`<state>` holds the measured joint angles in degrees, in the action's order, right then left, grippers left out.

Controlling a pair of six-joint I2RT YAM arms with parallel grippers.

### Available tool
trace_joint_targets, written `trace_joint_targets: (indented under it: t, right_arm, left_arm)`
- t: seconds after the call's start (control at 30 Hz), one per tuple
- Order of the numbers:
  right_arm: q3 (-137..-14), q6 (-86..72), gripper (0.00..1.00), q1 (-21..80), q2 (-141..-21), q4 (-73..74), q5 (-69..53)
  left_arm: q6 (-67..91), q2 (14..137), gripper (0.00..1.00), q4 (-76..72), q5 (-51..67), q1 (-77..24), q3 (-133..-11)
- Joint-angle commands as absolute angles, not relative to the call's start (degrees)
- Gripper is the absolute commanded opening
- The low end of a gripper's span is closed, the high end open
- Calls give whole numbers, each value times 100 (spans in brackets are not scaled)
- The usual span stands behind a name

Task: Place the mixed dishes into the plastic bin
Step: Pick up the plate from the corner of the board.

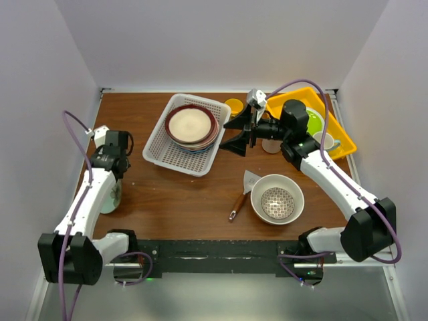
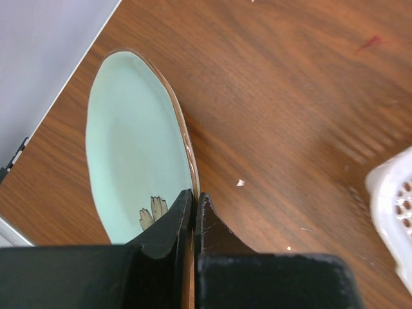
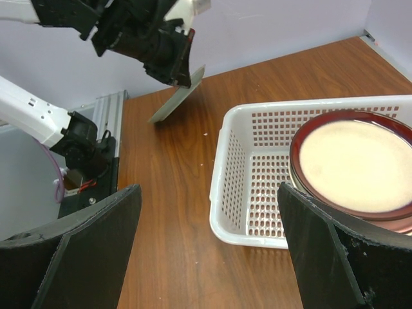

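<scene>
Left wrist view: the pale green round ceramic plate (image 2: 135, 148) with a thin brown rim hangs tilted over the brown wooden table (image 2: 290, 96) at 9 o'clock, its edge pinched tight by the left end effector (image 2: 193, 203). Its lower edge is hidden behind the fingers (image 2: 225, 238). The right end effector (image 3: 209, 193) gapes wide, empty, just beside the white perforated plastic bin (image 3: 244, 187) at 12 o'clock, where plates under the red-rimmed cream plate (image 3: 357, 164) show only as edges.

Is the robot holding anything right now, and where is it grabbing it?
The left gripper pinches the pale green plate by its rim, with the plate tilted on edge. The right gripper is open and holds nothing.
</scene>
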<state>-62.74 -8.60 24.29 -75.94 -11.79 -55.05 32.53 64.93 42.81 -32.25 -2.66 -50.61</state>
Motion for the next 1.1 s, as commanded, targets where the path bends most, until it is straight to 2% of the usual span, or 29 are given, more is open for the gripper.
trace_joint_targets:
  t: [0.0,0.6,0.93,1.07]
  right_arm:
    - [-6249,-932,91,2373,-7444,-1476,-5581]
    - [-6214,-941,91,2250,-7515,-1556,-5704]
    - [-6258,-844,91,2250,-7576,-1521,-5889]
    - [-6284,-756,91,2241,-7602,-1450,-5933]
  left_arm:
    - [3445,5977,0,4157,-3164,-272,-5501]
    - [2813,4949,0,4053,-2602,-272,-6583]
    - [1310,4685,0,3305,-390,-272,-6733]
    - [994,4614,0,3112,139,-272,-6759]
